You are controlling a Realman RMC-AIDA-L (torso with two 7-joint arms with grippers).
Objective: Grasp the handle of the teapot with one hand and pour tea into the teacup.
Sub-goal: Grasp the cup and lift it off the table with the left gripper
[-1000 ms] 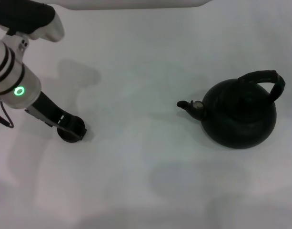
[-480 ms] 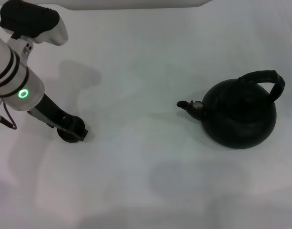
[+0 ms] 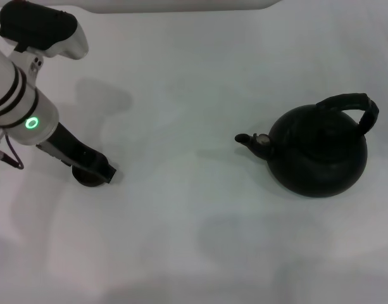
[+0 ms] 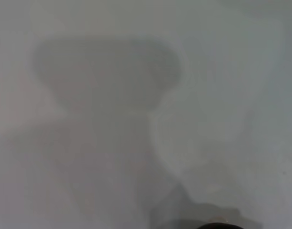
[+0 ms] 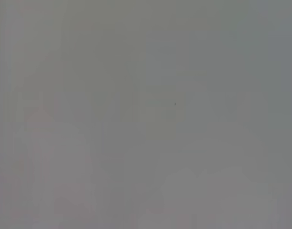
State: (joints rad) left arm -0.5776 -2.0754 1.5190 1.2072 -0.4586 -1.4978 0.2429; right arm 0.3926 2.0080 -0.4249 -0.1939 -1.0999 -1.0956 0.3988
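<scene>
Spreading pale beneath everything, the table [image 3: 181, 240] carried the teapot [image 3: 320, 158], a bulbous black pot that looked heavy and rigid. Its handle [image 3: 352, 104] arched over the top, ribbed and probably grippy, the natural place to hold. Well away from the teapot, on its spout side, the left hand [image 3: 95, 171] sat over the teacup [image 3: 86, 179], small, light, easily tipped; I could not tell its opening. The right hand was out of sight.

A plain white table [image 3: 200, 57] fills the head view, softly and evenly lit, with faint grey shadows across it.
</scene>
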